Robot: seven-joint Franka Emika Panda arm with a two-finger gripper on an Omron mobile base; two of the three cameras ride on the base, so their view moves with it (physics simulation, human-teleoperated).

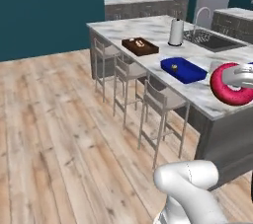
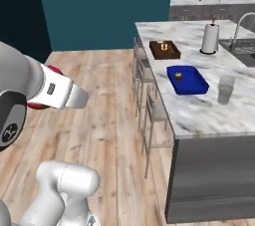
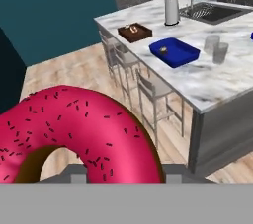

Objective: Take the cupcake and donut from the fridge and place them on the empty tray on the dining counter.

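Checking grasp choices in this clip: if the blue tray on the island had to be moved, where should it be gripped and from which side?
Probably the tray's raised rim on the short end nearest the counter's near edge, fingers coming from above. It lies flat and shallow, so only the rim offers a pinch; the cupcake sits toward the far end.

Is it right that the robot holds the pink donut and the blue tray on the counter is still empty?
Not quite. The gripper does hold the donut, but the blue tray isn't empty: the hand view shows the little cupcake already in it.
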